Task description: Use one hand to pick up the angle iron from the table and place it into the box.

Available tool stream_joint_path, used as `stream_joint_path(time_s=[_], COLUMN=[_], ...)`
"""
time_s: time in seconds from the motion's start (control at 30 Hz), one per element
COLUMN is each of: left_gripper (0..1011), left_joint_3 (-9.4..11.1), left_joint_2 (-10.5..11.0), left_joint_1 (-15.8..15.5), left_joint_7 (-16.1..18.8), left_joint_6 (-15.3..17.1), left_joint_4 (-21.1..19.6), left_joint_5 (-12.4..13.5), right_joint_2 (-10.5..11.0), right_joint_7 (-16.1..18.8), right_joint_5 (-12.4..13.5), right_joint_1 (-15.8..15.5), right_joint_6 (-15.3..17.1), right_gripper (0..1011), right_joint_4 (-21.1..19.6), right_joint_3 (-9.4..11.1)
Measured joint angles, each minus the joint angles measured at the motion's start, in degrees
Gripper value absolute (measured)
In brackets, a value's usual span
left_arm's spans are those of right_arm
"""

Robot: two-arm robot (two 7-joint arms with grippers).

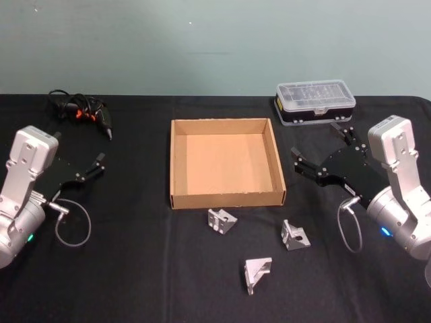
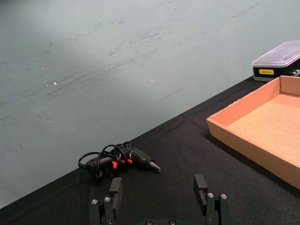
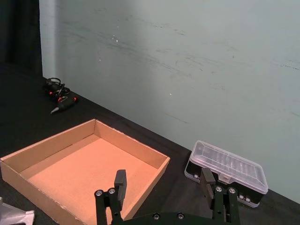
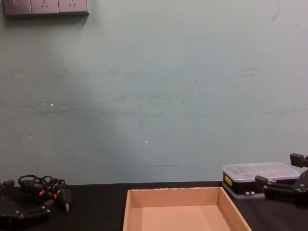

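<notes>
Hovering my right gripper (image 1: 315, 141) beside the box (image 1: 174, 165), fingers spread, empty; left gripper (image 1: 91, 168) likewise released; three angle irons (image 1: 221, 220) (image 1: 295, 235) (image 1: 256, 272) on the table (image 1: 135, 269).

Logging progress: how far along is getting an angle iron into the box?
Nothing done yet: the box is empty. Nothing in hand: the left gripper and right gripper are open, either side of it. All left: the left angle iron, right angle iron and nearest angle iron lie on the table before the box; one needs lifting in.

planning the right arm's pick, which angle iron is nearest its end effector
The rightmost silver metal angle iron; the front one and left one lie farther off.
</notes>
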Motion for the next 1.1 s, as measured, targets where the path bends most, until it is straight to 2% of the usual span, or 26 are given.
stream_joint_path(time_s=[0.5, 0.67, 1.1], left_gripper=[1000, 1000, 1000], left_joint_3=[0.00, 0.00, 0.00], left_joint_2=[0.00, 0.00, 0.00], left_joint_1=[0.00, 0.00, 0.00], left_joint_7=[0.00, 0.00, 0.00], left_joint_6=[0.00, 0.00, 0.00], left_joint_4=[0.00, 0.00, 0.00], left_joint_5=[0.00, 0.00, 0.00], right_joint_2=[0.00, -0.01, 1.90], right_joint_7=[0.00, 0.11, 2.32], right_joint_5=[-0.01, 0.28, 4.91], right_joint_1=[0.00, -0.42, -3.88], right_joint_6=[0.01, 0.97, 6.40], right_gripper=[1000, 1000, 1000], right_joint_4=[0.00, -0.74, -7.70], right_joint_3=[0.00, 0.34, 2.43])
